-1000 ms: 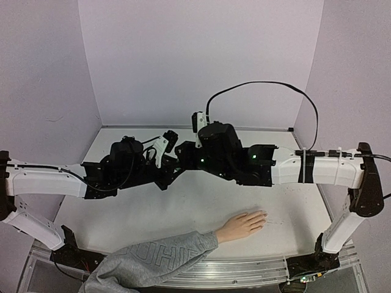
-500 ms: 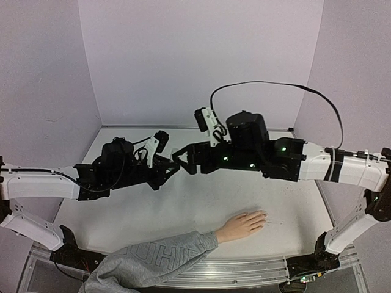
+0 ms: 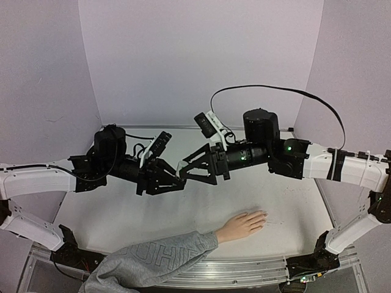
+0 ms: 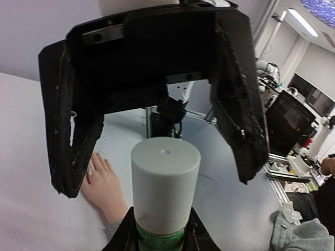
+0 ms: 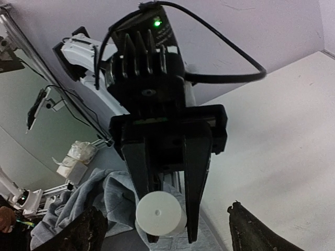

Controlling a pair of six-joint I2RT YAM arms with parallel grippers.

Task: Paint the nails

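White-capped bottle [image 4: 165, 209] is clenched in your left pincer [image 5: 168, 230], so centre the wide-spread right pincer [image 4: 159, 175] squarely around its cap [image 5: 158, 213] before closing, and hold the bottle level.

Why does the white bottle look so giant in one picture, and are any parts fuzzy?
Left wrist view: the bottle sits right by the wide lens, so it looms, and the ceiling lamp glares top right. Right wrist view: the right gripper's own fingertips at the bottom edge are soft. Top view: even light, sharp.
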